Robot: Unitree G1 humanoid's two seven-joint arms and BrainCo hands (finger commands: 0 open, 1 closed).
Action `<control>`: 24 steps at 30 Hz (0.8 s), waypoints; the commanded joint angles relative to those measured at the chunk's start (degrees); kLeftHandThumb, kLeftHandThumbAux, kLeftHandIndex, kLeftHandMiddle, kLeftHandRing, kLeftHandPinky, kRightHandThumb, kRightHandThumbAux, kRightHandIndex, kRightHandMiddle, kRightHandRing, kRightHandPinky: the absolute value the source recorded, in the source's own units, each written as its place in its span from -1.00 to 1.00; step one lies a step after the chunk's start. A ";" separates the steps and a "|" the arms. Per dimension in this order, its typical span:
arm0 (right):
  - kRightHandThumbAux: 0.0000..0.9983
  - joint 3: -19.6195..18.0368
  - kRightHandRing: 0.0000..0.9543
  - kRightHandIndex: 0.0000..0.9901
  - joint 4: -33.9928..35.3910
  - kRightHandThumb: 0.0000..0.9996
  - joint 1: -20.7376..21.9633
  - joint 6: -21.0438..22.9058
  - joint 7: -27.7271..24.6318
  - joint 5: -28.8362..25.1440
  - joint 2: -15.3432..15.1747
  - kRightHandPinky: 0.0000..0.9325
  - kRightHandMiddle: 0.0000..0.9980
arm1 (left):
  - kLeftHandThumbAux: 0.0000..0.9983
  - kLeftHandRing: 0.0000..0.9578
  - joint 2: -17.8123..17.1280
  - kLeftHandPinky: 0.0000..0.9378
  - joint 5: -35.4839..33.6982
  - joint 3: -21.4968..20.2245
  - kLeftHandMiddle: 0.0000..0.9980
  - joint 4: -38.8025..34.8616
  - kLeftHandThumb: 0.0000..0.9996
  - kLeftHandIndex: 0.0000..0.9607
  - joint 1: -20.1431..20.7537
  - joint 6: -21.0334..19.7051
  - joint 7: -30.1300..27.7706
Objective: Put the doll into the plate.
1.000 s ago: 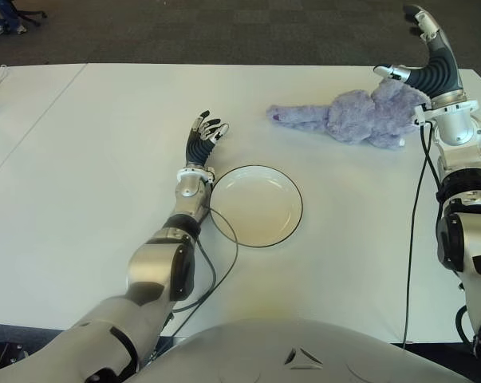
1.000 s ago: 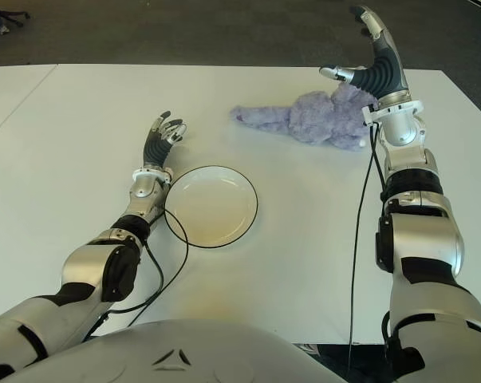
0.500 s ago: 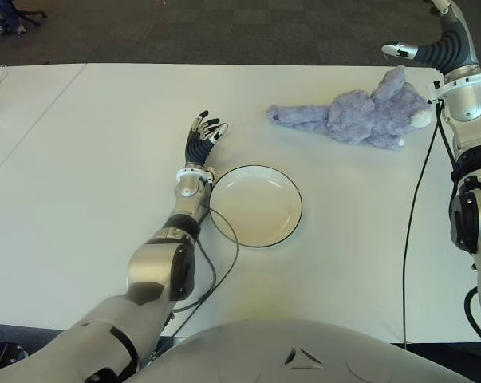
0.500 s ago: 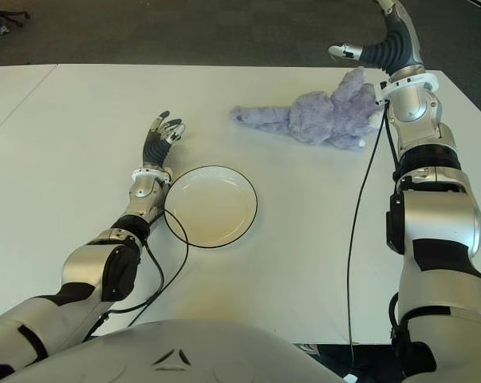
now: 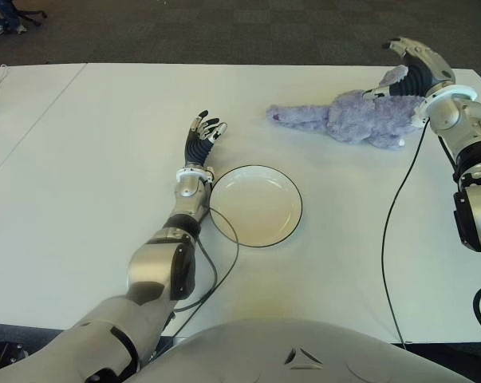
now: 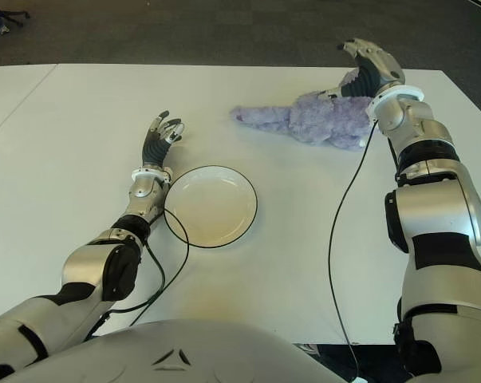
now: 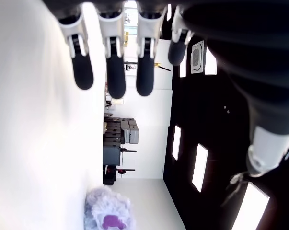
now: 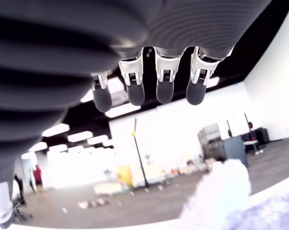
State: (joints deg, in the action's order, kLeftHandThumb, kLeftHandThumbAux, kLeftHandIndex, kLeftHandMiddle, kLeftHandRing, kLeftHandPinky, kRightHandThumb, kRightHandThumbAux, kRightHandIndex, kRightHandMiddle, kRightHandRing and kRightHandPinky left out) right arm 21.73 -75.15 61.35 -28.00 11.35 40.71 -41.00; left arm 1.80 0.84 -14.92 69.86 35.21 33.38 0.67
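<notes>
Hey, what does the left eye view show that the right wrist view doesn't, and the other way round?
Only the left eye view shows the plate, the left hand beside it on its left, the whole table and the doll's full length. Only the right wrist view shows the room behind and the right hand's fingers hanging open from close by, holding nothing. Both show the purple doll and the right hand above its far end.

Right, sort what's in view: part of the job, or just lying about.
Part of the job:
doll, on the table
plate
right hand, open over the doll

Lying about:
left hand, open beside the plate on its left
table
</notes>
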 commanded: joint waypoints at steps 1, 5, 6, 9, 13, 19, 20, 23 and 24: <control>0.16 5.91 -1.00 -0.81 -1.29 -0.84 1.05 3.89 1.17 5.57 2.10 -1.00 -1.00 | 0.18 -0.44 2.76 -0.47 -0.34 -0.55 -0.48 7.95 -1.00 -0.73 -10.66 -7.86 -0.48; 0.19 8.10 -1.00 -0.84 -1.76 -0.77 0.54 5.85 1.13 7.03 3.18 -1.00 -1.00 | 0.18 -0.45 2.62 -0.45 -0.30 -0.47 -0.48 7.86 -1.00 -0.72 -10.67 -7.49 -0.82; 0.21 8.57 -1.00 -0.84 -1.85 -0.74 0.46 6.12 1.02 7.31 3.33 -1.00 -1.00 | 0.17 -0.44 2.66 -0.45 -0.29 -0.44 -0.48 7.86 -1.00 -0.72 -10.61 -7.62 -0.83; 0.24 9.78 -1.00 -0.86 -2.04 -0.70 0.32 6.55 0.76 7.93 3.58 -1.00 -1.00 | 0.16 -0.44 2.90 -0.45 -0.24 -0.39 -0.48 7.91 -1.00 -0.71 -10.47 -7.91 -0.76; 0.26 12.21 -1.00 -0.87 -2.63 -0.69 -0.44 7.67 0.93 9.73 4.53 -1.00 -1.00 | 0.14 -0.43 3.20 -0.40 -0.66 -0.72 -0.47 7.85 -1.00 -0.70 -10.29 -7.69 -1.07; 0.28 13.14 -1.00 -0.87 -3.33 -0.68 -1.94 8.79 1.11 9.87 6.21 -1.00 -1.00 | 0.12 -0.42 3.51 -0.40 -1.21 -1.24 -0.46 7.86 -1.00 -0.69 -10.05 -8.01 -1.74; 0.29 13.14 -1.00 -0.87 -3.51 -0.67 -2.53 9.18 1.06 9.70 6.87 -1.00 -1.00 | 0.12 -0.42 3.57 -0.40 -1.34 -1.37 -0.46 7.85 -1.00 -0.69 -10.04 -7.84 -1.90; 0.30 13.16 -1.00 -0.87 -3.80 -0.65 -3.51 9.77 0.98 9.26 7.91 -1.00 -1.00 | 0.12 -0.42 3.67 -0.40 -1.50 -1.56 -0.46 7.86 -1.00 -0.68 -9.98 -7.80 -2.11; 0.30 13.10 -1.00 -0.87 -3.86 -0.65 -3.77 9.87 0.95 9.09 8.23 -1.00 -1.00 | 0.12 -0.42 3.72 -0.40 -1.49 -1.57 -0.46 7.86 -1.00 -0.68 -9.94 -7.82 -2.13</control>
State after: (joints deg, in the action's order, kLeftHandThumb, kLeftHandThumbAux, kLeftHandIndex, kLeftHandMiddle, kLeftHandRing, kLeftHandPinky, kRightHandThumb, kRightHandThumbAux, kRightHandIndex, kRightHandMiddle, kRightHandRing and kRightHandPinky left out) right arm 33.92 -77.95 60.76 -19.11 12.64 49.49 -35.34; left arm 2.04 0.41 -15.49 69.86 35.25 33.38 -0.38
